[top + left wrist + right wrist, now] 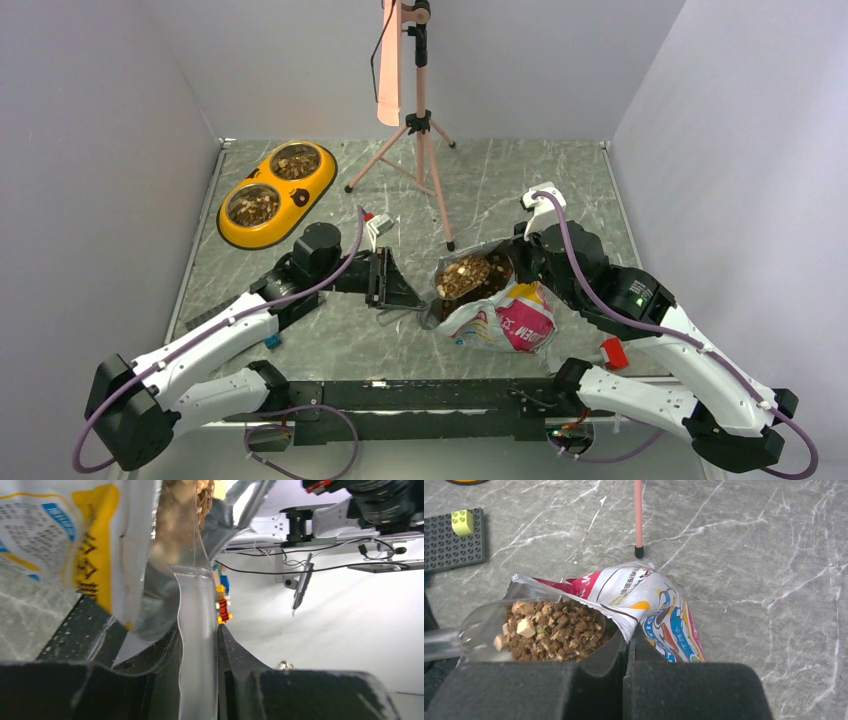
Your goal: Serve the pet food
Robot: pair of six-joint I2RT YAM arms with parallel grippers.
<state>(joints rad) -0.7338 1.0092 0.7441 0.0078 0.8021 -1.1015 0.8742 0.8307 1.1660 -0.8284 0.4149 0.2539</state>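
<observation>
Two grippers work one bag. The right gripper [630,639] is pinched tight on the rim of the printed bag [664,615], propping its mouth wide. The left gripper [198,641] is clamped on the handle of a clear scoop [474,630]. The pet food [555,630] fills the bag's mouth near the middle of the counter [500,190], and the scoop's bowl is raised full above the heap. More kibble already lies in both bowls of the yellow dish [255,240], well apart at the far left. The step in hand looks like scooping. Next, the left arm needs to lift the loaded scoop clear of the rim and carry it level to the dish. It can then tip the scoop over a bowl while the right gripper steadies the bag.
</observation>
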